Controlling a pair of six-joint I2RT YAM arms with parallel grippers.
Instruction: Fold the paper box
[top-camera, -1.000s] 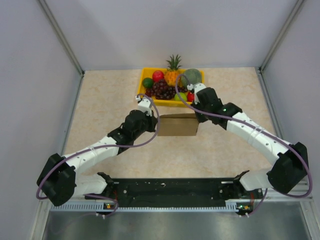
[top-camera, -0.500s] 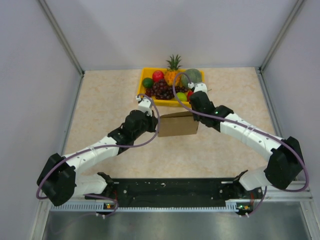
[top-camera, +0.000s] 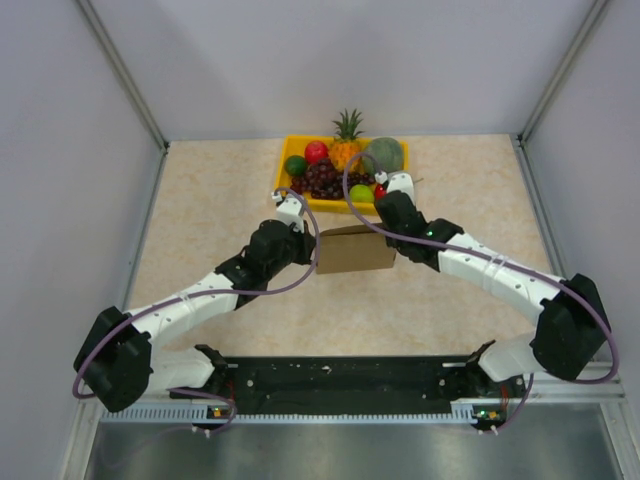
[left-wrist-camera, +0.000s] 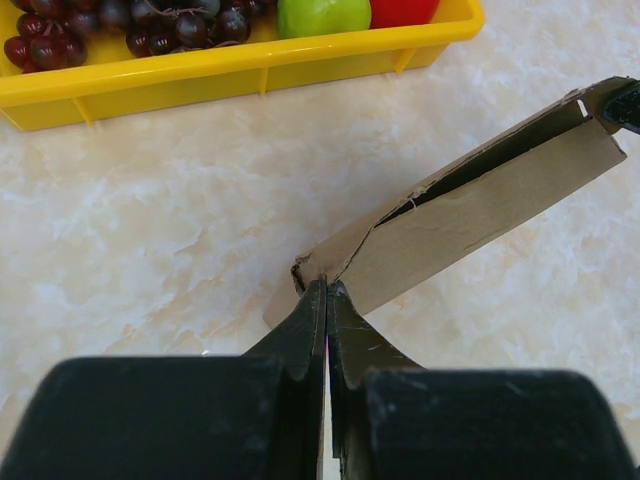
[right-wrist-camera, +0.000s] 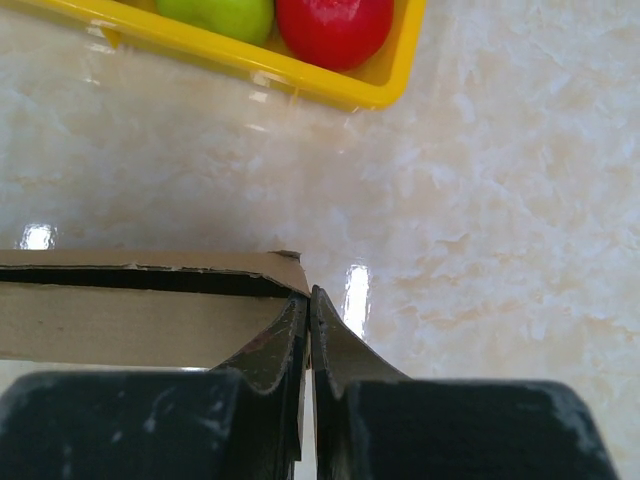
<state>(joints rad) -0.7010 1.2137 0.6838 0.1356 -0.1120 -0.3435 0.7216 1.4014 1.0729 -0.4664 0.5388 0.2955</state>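
Paper box (top-camera: 355, 250) lies tilted just in front of the yellow tray (left-wrist-camera: 200, 75) holding grapes (top-camera: 325, 178), a pineapple (top-camera: 347, 140) and other fruit. Your left gripper (left-wrist-camera: 326, 288) and right gripper (right-wrist-camera: 306, 295), fingers pressed together, touch its opposite ends.

I read the paper box (left-wrist-camera: 470, 215) as plain brown cardboard, matt, with rough, fibrous cut edges. The worktop (right-wrist-camera: 480, 200) is beige with a marble pattern, smooth and glossy, and shows light glints. The yellow tray (left-wrist-camera: 230, 75) at its far edge is shiny moulded plastic. Both the left gripper (left-wrist-camera: 325, 290) and right gripper (right-wrist-camera: 307, 297) are matt black plastic, the right one scuffed. The arm shells (top-camera: 190, 300) are smooth white plastic.
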